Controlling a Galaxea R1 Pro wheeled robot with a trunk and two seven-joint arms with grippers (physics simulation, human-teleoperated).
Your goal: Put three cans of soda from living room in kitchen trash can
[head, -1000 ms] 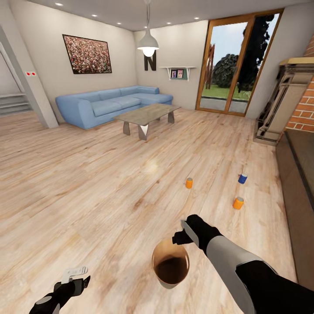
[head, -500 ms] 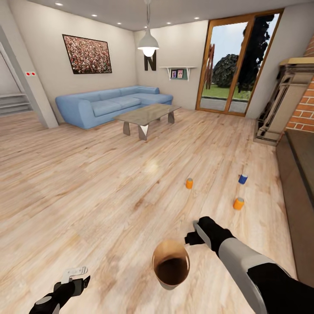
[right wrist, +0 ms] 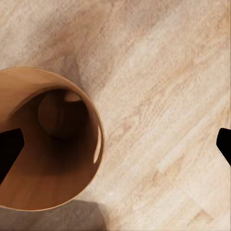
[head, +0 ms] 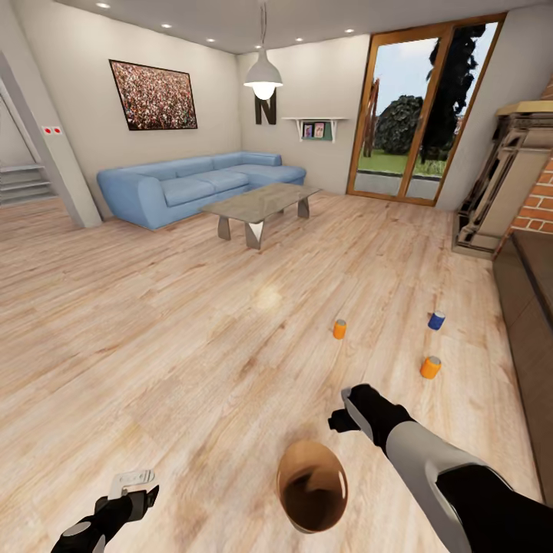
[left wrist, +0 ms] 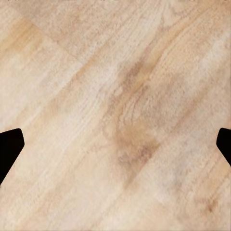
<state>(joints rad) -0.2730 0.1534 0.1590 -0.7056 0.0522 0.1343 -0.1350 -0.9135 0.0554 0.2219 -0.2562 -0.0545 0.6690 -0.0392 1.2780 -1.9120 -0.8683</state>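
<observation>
Currently, stock of the scene, placed relative to the small round tapered trash bucket, coppery-brown inside and grey outside (head: 312, 487).

Bucket: on the pale wood-plank floor (head: 153, 322), close in front of the robot. It appears tilted, its mouth facing up toward the head camera; whether it is tipping or settled cannot be told. Interior empty in the right wrist view (right wrist: 48, 139).

Right pincer (head: 342, 418): just beyond the bucket's far rim, apart from it. Its dark fingertips (right wrist: 9, 149) stand at opposite edges of the wrist view, so the jaws are spread wide with nothing between them.

Left pincer (head: 132, 480): low over bare planks, well to the left of the bucket. Its fingertips (left wrist: 9, 149) are likewise spread wide and empty.

Cans, all upright on the floor beyond the bucket:
- small orange cylindrical soda can with silvery top (head: 339, 329), straight ahead;
- second orange soda can (head: 430, 367), ahead and right, nearest;
- blue soda can with white band (head: 436, 320), farthest right.

Background: blue corner sofa (head: 192, 184) and grey low table (head: 257, 203), far beyond the bucket.

Handling note, as judgement: the step appears to be setting the bucket down before collecting cans. See that it stands steady first. Then take the nearest orange can, approaching from above with jaws straddling its body, since a nudged can would topple and roll on these planks.
</observation>
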